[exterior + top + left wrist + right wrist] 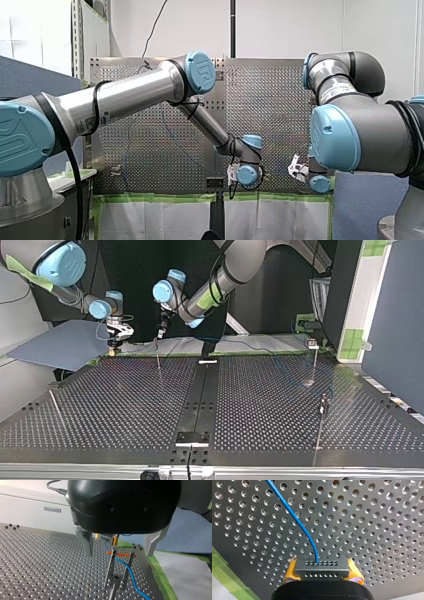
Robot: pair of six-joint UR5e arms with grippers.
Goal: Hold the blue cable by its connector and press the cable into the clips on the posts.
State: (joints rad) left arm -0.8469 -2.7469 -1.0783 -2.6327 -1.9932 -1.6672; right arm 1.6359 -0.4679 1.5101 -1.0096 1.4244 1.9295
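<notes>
Right gripper [323, 576]: I am clamping the connector [322, 567], blue cable [297, 522] trailing. Left gripper [118, 552]: hanging spread, empty, over the post [110, 570]. Step, likely: routing; next calls for pressing cable down there.

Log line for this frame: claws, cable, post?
right claw: shut on connector | left claw: open, post ahead | blue cable: reaches post, clipping unclear
</notes>
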